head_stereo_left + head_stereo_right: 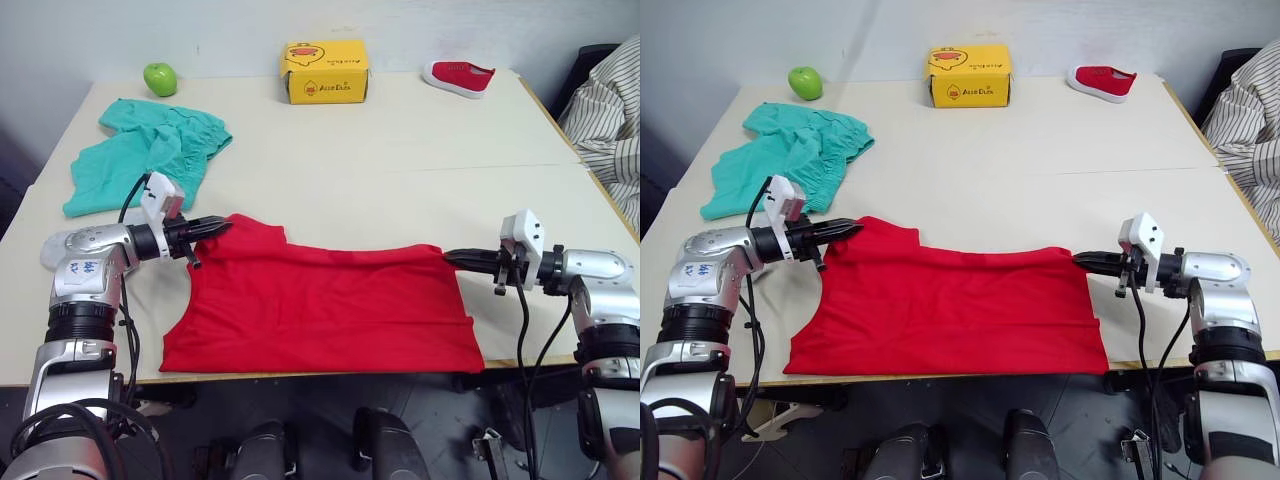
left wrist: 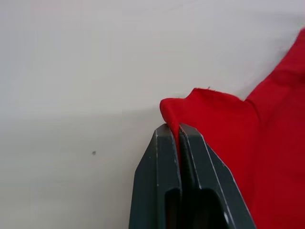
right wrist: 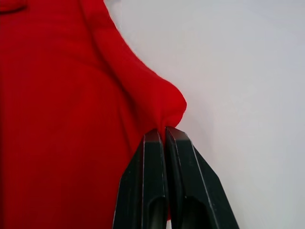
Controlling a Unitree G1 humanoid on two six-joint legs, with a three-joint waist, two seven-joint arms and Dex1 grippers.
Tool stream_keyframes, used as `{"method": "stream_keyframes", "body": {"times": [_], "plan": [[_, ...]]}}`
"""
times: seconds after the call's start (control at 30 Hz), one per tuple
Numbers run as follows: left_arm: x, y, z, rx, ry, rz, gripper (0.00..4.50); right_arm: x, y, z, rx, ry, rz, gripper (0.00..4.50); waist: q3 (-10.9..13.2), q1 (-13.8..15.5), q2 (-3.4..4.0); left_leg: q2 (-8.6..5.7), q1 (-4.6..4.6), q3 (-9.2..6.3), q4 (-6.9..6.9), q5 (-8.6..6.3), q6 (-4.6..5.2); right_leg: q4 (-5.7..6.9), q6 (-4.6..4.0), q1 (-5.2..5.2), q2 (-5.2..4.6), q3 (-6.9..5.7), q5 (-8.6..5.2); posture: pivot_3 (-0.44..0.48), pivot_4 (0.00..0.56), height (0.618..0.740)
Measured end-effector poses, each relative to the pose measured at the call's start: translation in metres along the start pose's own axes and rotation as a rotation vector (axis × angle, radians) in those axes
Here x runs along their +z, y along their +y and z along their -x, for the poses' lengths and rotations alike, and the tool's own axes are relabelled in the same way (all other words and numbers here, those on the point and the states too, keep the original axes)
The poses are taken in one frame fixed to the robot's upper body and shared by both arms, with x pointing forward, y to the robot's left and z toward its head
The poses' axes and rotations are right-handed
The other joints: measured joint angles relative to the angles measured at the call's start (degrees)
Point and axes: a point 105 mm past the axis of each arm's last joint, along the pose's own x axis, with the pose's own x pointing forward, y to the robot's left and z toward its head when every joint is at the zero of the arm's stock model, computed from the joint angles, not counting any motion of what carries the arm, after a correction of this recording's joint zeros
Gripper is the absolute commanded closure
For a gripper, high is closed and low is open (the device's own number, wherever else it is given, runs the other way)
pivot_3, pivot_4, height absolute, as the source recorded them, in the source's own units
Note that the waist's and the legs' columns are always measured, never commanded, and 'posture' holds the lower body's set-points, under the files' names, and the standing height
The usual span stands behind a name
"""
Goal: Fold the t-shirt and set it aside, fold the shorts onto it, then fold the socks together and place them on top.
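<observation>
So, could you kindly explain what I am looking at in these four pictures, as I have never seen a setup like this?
This is a humanoid robot with two arms, each ending in a two-fingered black gripper. The two wide pictures come from cameras in its head, looking down over a pale table. The two close pictures come from cameras on its wrists.

The left gripper and the right gripper are each shut on an edge of the t-shirt, which lies at the near edge. Farther back lie the shorts, a green apple, a yellow box and a red shoe.
</observation>
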Motion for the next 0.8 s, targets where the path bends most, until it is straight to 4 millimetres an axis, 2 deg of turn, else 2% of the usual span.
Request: {"method": "stream_keyframes", "body": {"times": [0.13,0.27,0.37,0.47,0.53,0.63,0.8], "plan": [[-0.005,0.002,0.002,0.019,0.031,-0.061,4.50,-0.006,0.005,0.001,-0.017,0.008,0.001,4.46,0.0,0.0,0.00,-0.01,0.01,0.00,0.00,0.00,0.00,0.00,0.00,0.00,0.00,0.00,0.00,0.000,0.150,0.740],[-0.025,0.008,0.003,0.063,0.103,-0.008,4.50,-0.004,0.004,0.000,-0.036,0.005,0.008,4.46,0.0,0.0,0.00,0.00,0.00,-0.01,0.00,-0.01,0.01,0.00,0.00,0.00,0.02,-0.03,0.00,0.000,0.150,0.740],[-0.032,0.010,0.004,0.075,0.128,0.026,4.50,-0.005,0.006,-0.006,-0.025,-0.001,0.005,4.46,0.0,-0.1,0.00,0.00,0.01,0.00,0.00,-0.01,0.01,-0.01,0.00,0.00,0.04,-0.03,0.00,0.000,0.150,0.740],[-0.042,0.011,0.006,0.088,0.156,0.104,3.78,-0.006,0.009,-0.011,-0.006,0.004,0.002,4.50,0.0,-0.1,0.00,0.00,0.00,0.00,0.00,-0.01,0.01,0.00,0.00,0.00,0.04,-0.03,0.00,0.000,0.150,0.740],[-0.046,0.011,0.007,0.093,0.170,0.158,3.14,-0.007,0.010,-0.012,-0.001,0.007,0.001,4.50,0.0,-0.1,0.00,0.00,0.00,0.00,0.00,-0.01,0.01,0.00,0.00,0.00,0.04,-0.03,0.00,0.000,0.150,0.740],[-0.040,0.014,0.006,0.105,0.164,0.179,2.21,-0.007,0.010,-0.012,0.001,0.007,0.000,4.50,0.0,0.1,0.00,0.00,0.00,-0.02,0.02,0.00,0.01,0.00,0.00,0.01,0.03,-0.03,0.00,0.000,0.150,0.740],[-0.028,0.021,0.004,0.118,0.141,0.168,2.21,-0.005,0.010,-0.013,0.003,0.006,0.001,4.50,0.0,0.0,-0.01,-0.01,0.00,-0.02,0.02,-0.01,0.01,0.00,0.00,0.01,0.03,-0.03,0.00,0.000,0.150,0.740]]}}
